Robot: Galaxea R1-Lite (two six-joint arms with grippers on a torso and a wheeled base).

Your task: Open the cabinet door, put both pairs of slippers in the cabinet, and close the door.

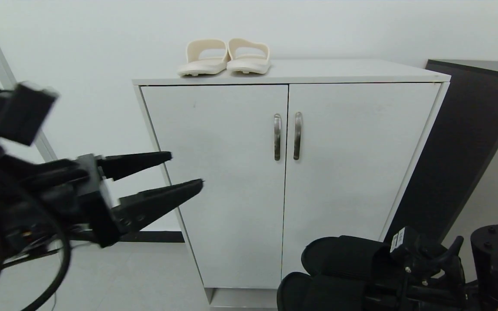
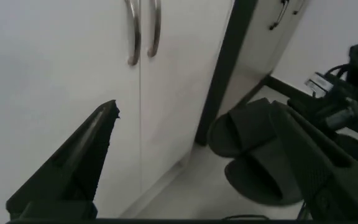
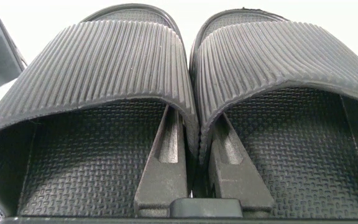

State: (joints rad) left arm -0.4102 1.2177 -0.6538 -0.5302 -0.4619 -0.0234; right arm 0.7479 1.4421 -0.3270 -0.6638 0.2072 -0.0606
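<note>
Facing the closed white cabinet (image 1: 231, 216), the left gripper (image 1: 187, 169) hangs spread and empty, well short of the twin metal handles (image 1: 277, 137). Cream slippers (image 1: 224, 58) sit on the cabinet top. Low at right, the right gripper (image 3: 196, 124) pinches the black slippers (image 1: 339, 259) by their touching inner walls. They look like light, bendy rubber, likely best held there. The slim handles look stiff and smooth.

at mid-left of the head view, black left gripper (image 1: 186, 169) held raised, pointing toward frame centre, two tapered fingers (image 1: 162, 201) spread apart. at lower right, black right gripper (image 3: 196, 121) low, one finger inside each of a pair of black ribbed rubber slippers (image 3: 117, 74), pinching their adjoining inner walls together.
</note>
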